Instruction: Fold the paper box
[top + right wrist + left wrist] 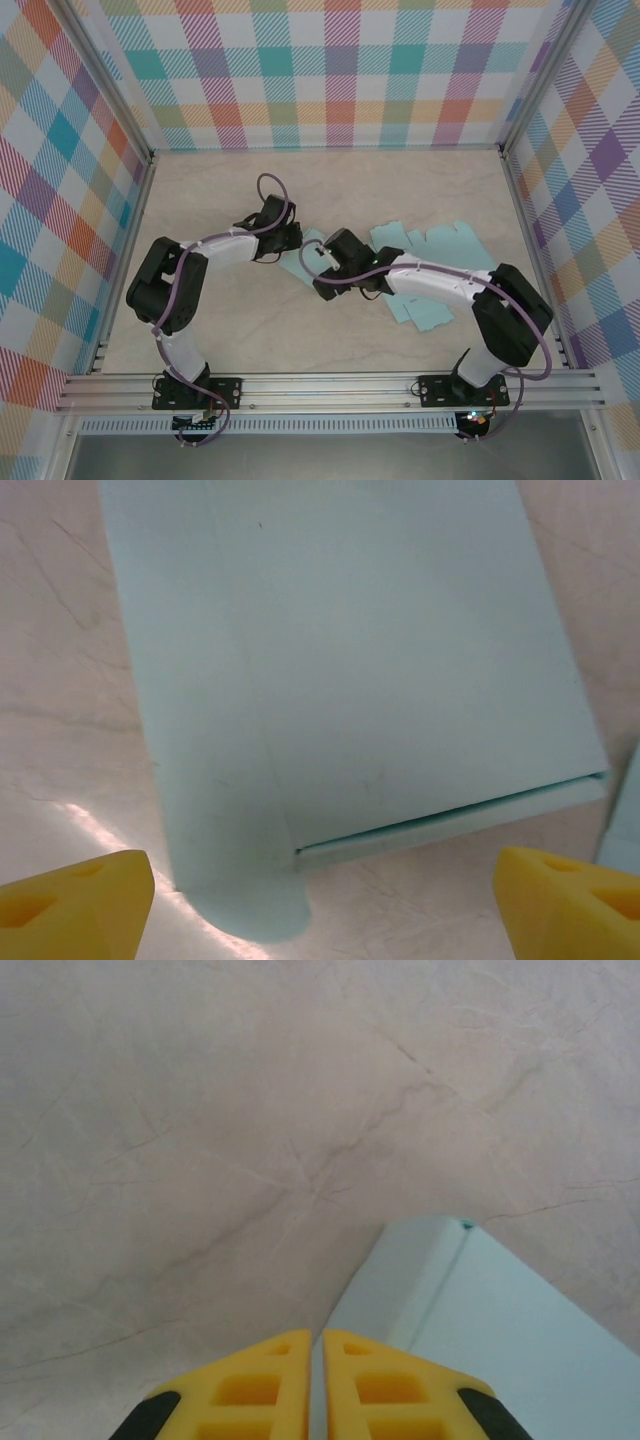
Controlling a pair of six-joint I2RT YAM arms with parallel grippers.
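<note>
Box [370, 660] under right hand [320, 900] (flat)

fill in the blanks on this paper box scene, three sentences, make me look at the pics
1. The flat paper box on the table is light ___.
2. The right gripper is above it with its jaws wide ___.
3. The left gripper has fingers coloured ___.

Missing words: blue; open; yellow
</note>
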